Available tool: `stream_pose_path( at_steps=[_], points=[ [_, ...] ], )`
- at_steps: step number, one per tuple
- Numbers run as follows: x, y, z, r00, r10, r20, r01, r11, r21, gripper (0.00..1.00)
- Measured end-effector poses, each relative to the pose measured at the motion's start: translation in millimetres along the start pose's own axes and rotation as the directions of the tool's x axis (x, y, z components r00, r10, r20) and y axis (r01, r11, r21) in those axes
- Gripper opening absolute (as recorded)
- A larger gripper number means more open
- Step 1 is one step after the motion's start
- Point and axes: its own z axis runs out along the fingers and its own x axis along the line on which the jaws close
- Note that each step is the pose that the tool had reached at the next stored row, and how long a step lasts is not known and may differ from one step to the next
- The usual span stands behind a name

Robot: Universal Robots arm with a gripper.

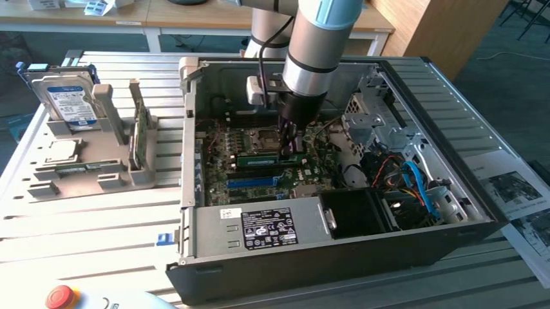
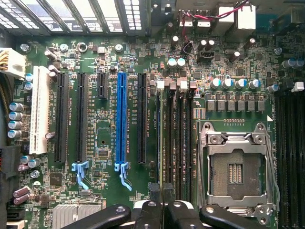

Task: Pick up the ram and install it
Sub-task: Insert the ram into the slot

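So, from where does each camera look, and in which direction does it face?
Exterior view: sits high off the arm, beside the table. It looks down at an angle into the open case. The arm and tool show.
Wrist view: sits on the wrist and looks straight onto the motherboard. The tool shows.
Shared: the motherboard, its CPU socket and the tool.
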Motion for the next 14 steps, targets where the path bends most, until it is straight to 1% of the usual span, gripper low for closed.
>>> stream_pose_path(
  at_steps=[6, 7, 8, 9, 14],
  points=[
    [0.0, 0.0, 0.0, 1.0, 0.0, 0.0, 0.0, 1.0, 0.0, 0.12],
    [0.0, -0.1, 0.1, 1.0, 0.0, 0.0001, 0.0, 1.0, 0.0003, 0.13],
    [0.0, 0.0, 0.0, 1.0, 0.0, 0.0001, 0.0, 1.0, 0.0, 0.24],
    [0.0, 0.0, 0.0, 1.0, 0.0, 0.0001, 0.0, 1.0, 0.0, 0.31],
    [0.0, 0.0, 0.0, 1.0, 0.0, 0.0, 0.0, 1.0, 0.0, 0.31]
  ],
)
